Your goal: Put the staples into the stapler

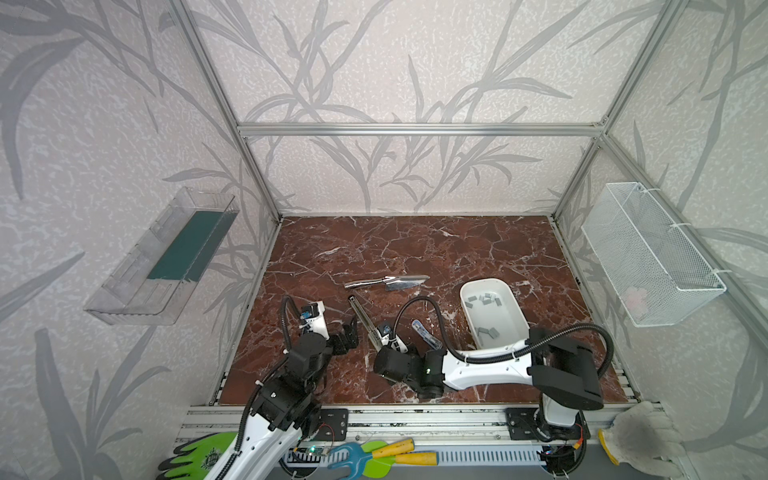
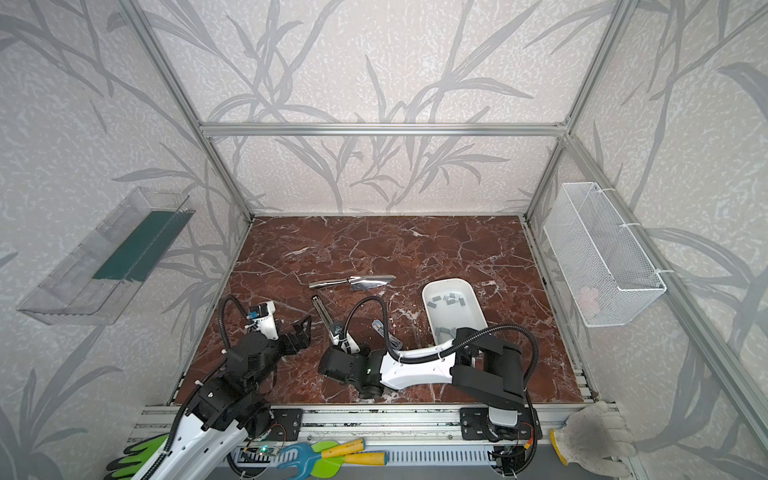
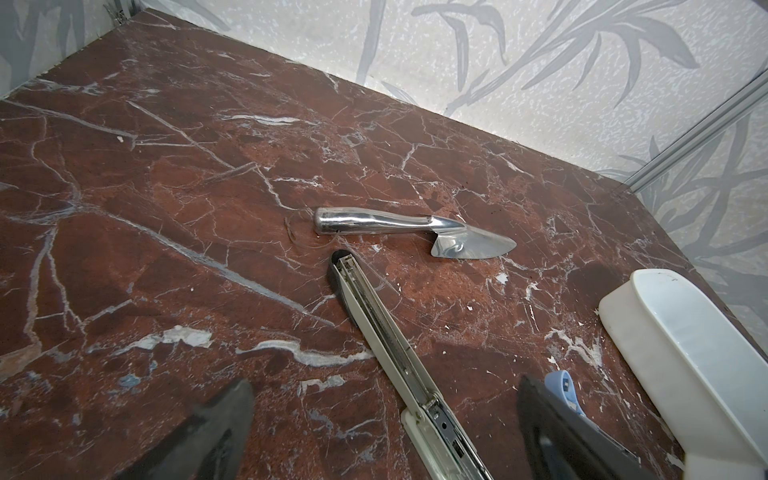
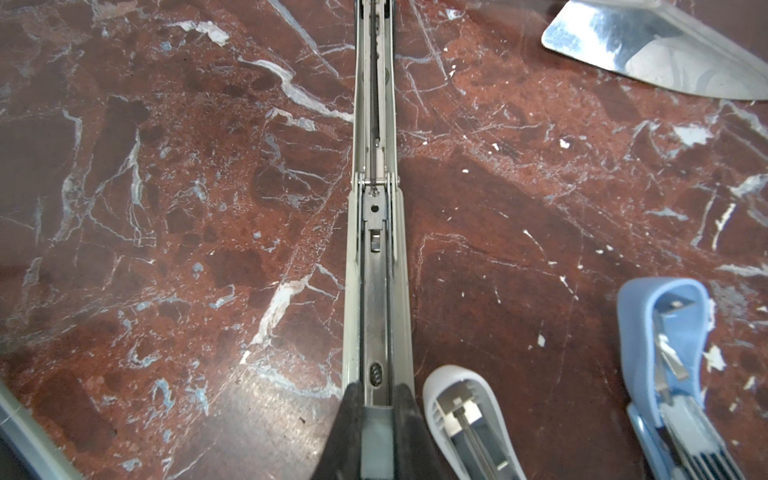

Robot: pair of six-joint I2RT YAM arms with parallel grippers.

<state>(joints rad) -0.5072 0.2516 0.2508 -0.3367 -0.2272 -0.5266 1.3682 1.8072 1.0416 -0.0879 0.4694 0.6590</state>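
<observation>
— How far along is the loading?

— Start nearest us. The right gripper has its jaws pressed in on a small grey strip, right over the near end of the long stapler. It looks like one strip of staples, but so little of it shows that I can't be sure.

— And the other arm?

— The left gripper hangs spread wide and empty, just left of that stapler, touching nothing.

— Is the stapler ready to take it?

— It lies opened out flat on the table, pointing away from us, with its metal channel facing up. The part of the channel I can see looks bare. I'd judge that opening is done and the strip is not yet seated.

— What's beside it?

— Just to its right are a small white stapler and a blue stapler, both showing their insides. I can't tell whether either is loaded.

— Where's the supply?

— Farther right, the white tray holds the staples. There is a cluster at its far end and a couple at its near end.

— Anything beyond that?

— Only a metal trowel, lying past the long stapler's far tip and apart from it.

— So what's left?

— The strip has to be laid in the channel and let go, then the top folded shut. I'd call it roughly midway.
</observation>
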